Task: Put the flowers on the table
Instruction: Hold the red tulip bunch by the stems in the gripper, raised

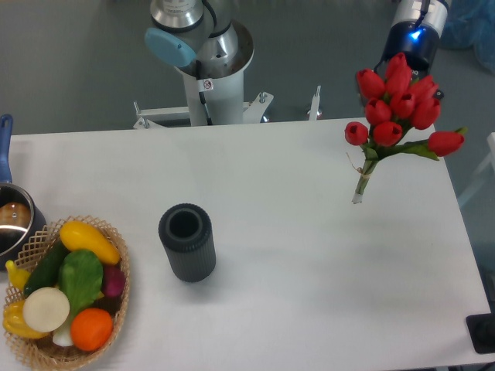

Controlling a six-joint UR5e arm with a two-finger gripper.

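While hanging above the 2 o'clock part of the table (pixel 255 255), the flowers (pixel 398 104) sit blooms-up, stems pointing down toward 7 o'clock, lower tip apparently clear of the white top, though contact hard to rule out from this angle. Gripper (pixel 418 58) mostly hidden behind the red heads at 1 o'clock, only the blue-lit wrist showing; cannot tell whether fingers clamped or spread, though a bunch suspended in mid-air suggests a hold near the blooms. Carried high and near-vertical, probably to clear everything below during travel. Bare white surface right under the stems, so lowering here looks simple. Well apart at 7 o'clock from centre, dark cylinder (pixel 186 241) upright; wicker basket (pixel 35 352) of vegetables at 8 o'clock by the near-left corner, pot (pixel 11 224) just above it. Judged: set-down not yet done
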